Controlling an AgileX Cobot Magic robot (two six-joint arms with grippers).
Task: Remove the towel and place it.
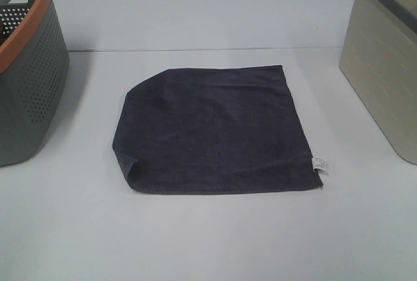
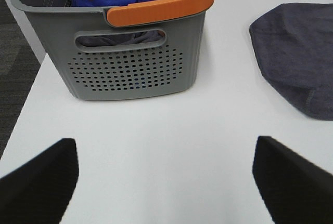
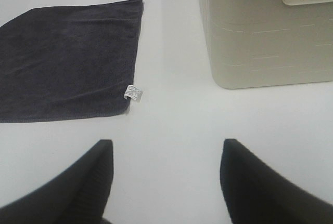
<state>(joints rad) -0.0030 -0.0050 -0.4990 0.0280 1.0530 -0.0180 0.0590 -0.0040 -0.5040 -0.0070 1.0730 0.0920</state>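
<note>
Left tool spread wide, dark fingers at either edge of its wrist view, nothing between them. Right tool likewise parted, fingers apart and holding nothing. Neither arm seen from the high camera.

Each claw has two broad, matte black, wedge-shaped fingers.

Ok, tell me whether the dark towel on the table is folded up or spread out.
Spread out. The towel lies flat in one layer on the table, apart from a small turned-over near-left corner and a rounded far-left corner. Its white tag shows.
</note>
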